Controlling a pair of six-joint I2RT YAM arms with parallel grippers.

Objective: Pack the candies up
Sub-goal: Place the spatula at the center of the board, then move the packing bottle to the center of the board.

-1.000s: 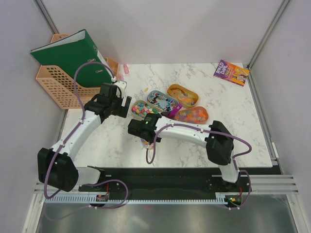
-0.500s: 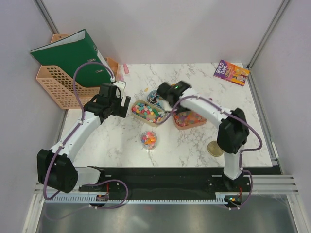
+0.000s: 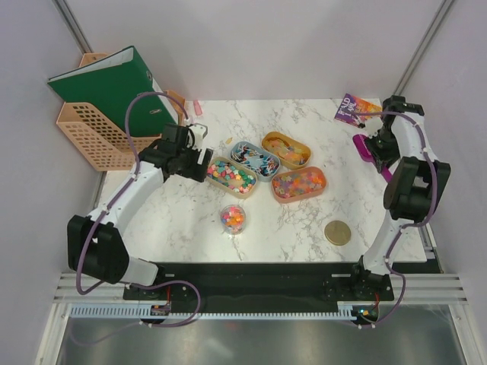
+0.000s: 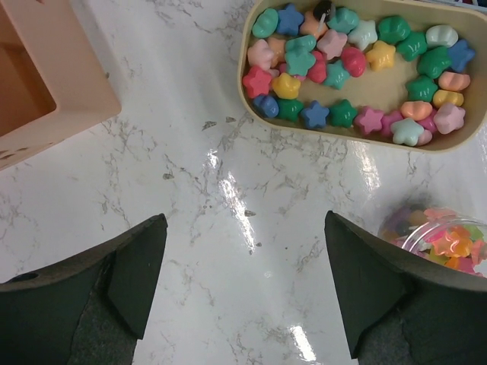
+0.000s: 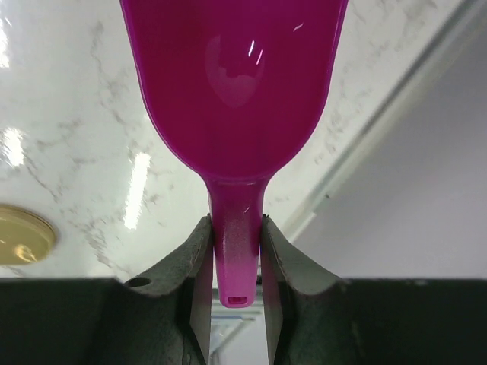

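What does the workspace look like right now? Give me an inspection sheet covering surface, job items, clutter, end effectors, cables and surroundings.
Surface: white marble table, glossy.
Job's things: candies in four oval trays; clear cup partly filled; gold lid lying apart.
Clutter: book far right; green binder on peach basket far left.
End effectors: left end effector open, empty, over bare table; right end effector shut on empty magenta scoop.
Cables: purple cables looped along both arms.
Surroundings: grey walls, metal frame.
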